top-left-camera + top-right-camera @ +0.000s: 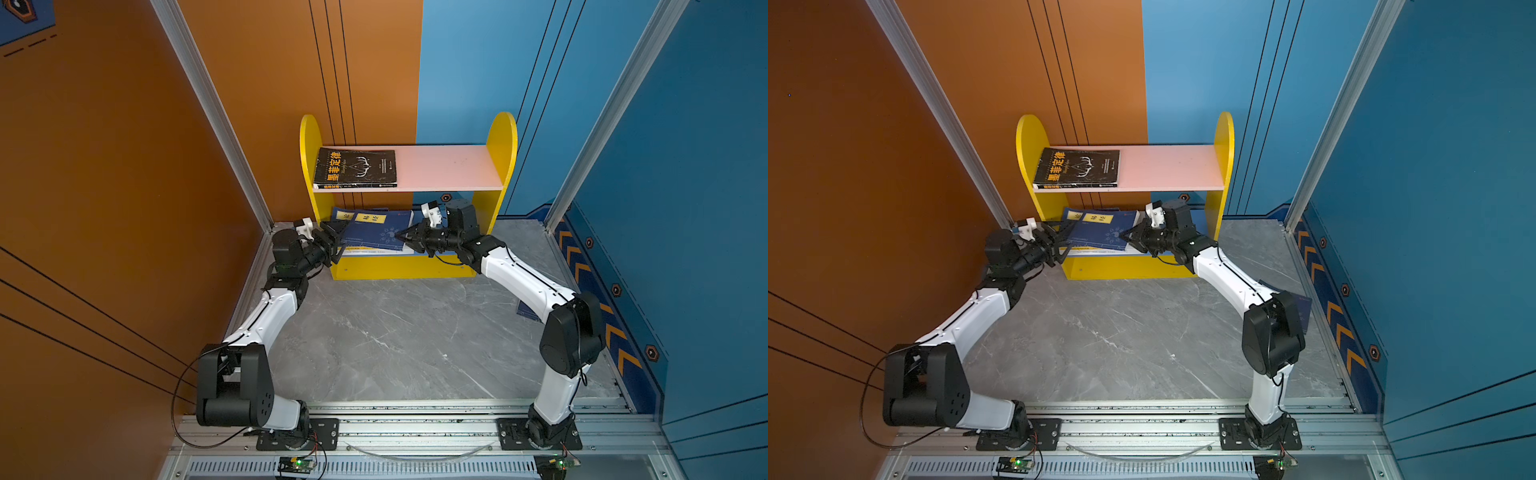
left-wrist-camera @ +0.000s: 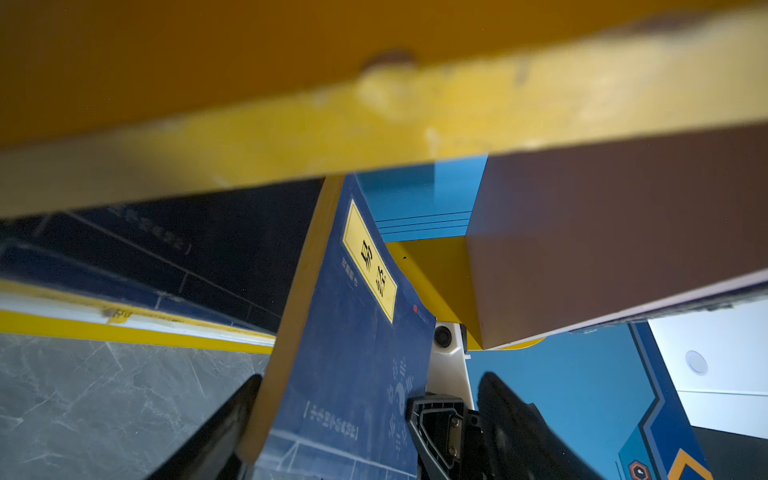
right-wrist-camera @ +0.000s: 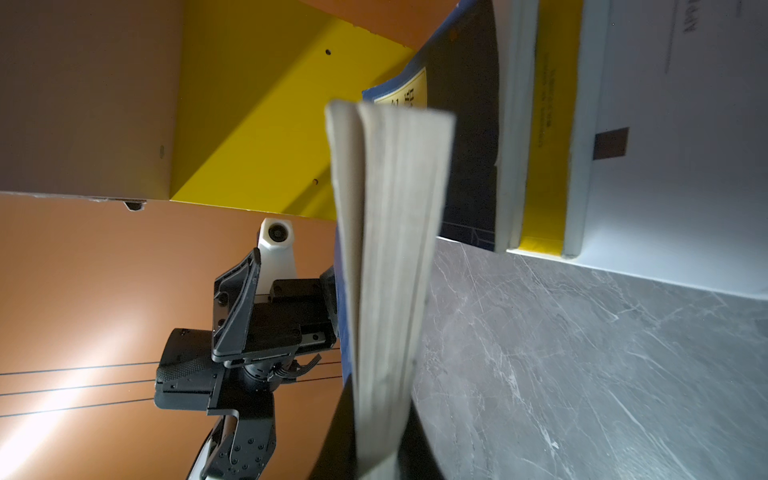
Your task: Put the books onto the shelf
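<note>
We found the book (image 1: 374, 235) between our left gripper (image 1: 340, 242) and right gripper (image 1: 402, 237), over a stack (image 1: 365, 250) just beneath them; another book (image 1: 355, 168) lay on the board (image 1: 449, 166) above and behind both.

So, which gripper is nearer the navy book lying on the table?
Right. The right gripper is at the shelf's middle, left of the navy book; the left gripper, at its left end, is farther.

Navy books (image 1: 374, 232), left tool (image 1: 338, 243), right tool (image 1: 400, 237) crowding under pink board (image 1: 449, 166); its right half bare.
</note>
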`<state>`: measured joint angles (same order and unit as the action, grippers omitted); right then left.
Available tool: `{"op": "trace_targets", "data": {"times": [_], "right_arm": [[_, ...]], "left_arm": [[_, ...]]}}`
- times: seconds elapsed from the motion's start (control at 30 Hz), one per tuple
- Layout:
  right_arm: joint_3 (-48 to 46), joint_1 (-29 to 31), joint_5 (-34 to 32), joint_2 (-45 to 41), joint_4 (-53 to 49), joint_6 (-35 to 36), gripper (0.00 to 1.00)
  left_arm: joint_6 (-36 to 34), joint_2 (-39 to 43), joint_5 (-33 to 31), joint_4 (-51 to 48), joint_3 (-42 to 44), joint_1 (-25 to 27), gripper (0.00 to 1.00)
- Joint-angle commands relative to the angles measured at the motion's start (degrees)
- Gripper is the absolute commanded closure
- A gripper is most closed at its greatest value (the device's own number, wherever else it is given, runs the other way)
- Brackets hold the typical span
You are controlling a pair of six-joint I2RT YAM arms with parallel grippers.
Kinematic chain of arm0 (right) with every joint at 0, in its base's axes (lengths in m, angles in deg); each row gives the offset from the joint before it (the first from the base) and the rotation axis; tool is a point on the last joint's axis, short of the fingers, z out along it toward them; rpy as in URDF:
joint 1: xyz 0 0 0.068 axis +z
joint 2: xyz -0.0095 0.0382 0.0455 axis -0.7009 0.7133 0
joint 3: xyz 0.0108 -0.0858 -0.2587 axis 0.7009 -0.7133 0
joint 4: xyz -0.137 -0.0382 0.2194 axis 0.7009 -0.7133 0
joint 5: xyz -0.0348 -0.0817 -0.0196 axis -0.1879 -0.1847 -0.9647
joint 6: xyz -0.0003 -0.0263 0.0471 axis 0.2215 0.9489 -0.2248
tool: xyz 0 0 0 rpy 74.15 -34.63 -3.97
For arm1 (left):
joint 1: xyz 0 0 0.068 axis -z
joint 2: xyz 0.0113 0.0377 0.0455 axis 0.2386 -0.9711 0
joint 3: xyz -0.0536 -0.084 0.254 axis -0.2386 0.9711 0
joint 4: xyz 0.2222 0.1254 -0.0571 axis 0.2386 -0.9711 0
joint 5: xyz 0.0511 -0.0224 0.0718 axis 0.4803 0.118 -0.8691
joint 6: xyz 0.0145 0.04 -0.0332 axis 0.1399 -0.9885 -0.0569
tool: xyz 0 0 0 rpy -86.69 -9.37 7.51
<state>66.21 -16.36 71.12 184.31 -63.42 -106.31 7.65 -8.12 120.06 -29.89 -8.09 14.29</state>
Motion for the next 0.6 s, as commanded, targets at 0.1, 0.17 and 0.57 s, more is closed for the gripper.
{"op": "trace_targets", "data": {"times": [0.1,0.17,0.57], "right_arm": [[4.4,-1.5,4.1,1.0,-4.3,3.8,0.91],[4.5,-1.4,4.2,1.7,-3.5,3.5,0.91],[6.5,-1.4,8.5,4.6,-2.2,5.9,0.90]], "left_arm": [[-1.8,3.1,-2.1,3.4,2.9,0.2,0.20],[-1.9,3.1,-1.1,3.4,3.0,0.0,0.20],[-0.5,1.2,1.9,5.6,1.7,0.3,0.22]]}}
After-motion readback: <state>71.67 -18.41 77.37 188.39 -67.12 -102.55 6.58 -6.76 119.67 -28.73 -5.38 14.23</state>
